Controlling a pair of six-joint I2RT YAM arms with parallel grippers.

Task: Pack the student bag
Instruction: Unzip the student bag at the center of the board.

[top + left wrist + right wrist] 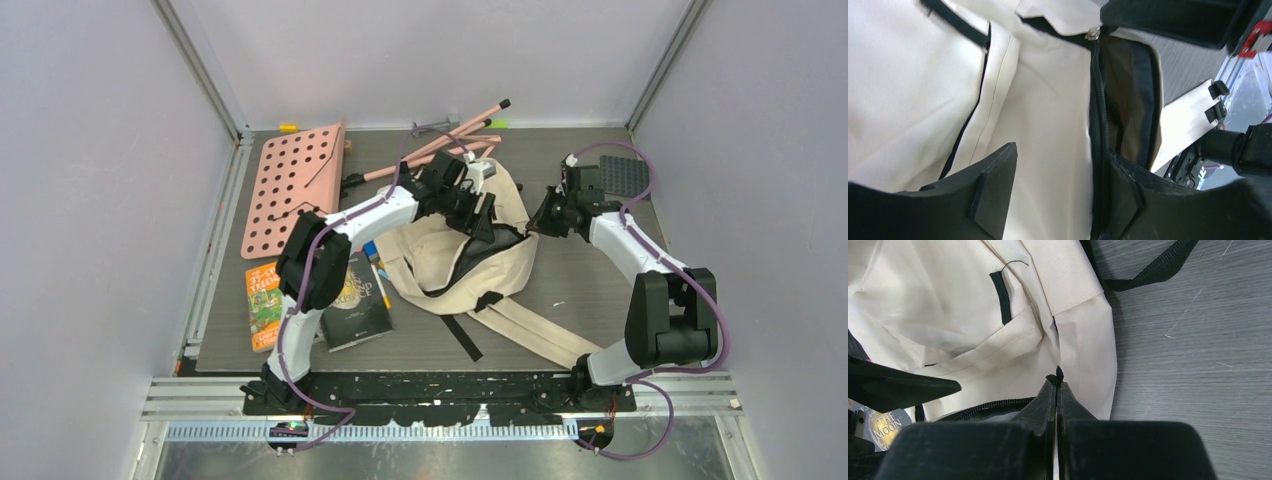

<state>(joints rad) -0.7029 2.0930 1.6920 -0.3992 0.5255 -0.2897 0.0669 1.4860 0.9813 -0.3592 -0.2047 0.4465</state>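
While the student bag (432, 262) lies slumped on the table (590, 290) between both arms, my left gripper (1060, 155) stands well open over its cream cloth, beside the black zipper (1096, 110), gripping nothing. My right gripper (1058, 385) is closed tight, pinching a small black tab (1059, 374) at the bag's edge.

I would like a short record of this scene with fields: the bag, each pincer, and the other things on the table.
bag: cream cloth backpack with black zippers, lying mid-table, zipper partly open
left pincer: open, over the cloth beside the zipper
right pincer: shut on small black tab at the bag's edge
left of bag: dark book, orange-green book
rear left: pink perforated board
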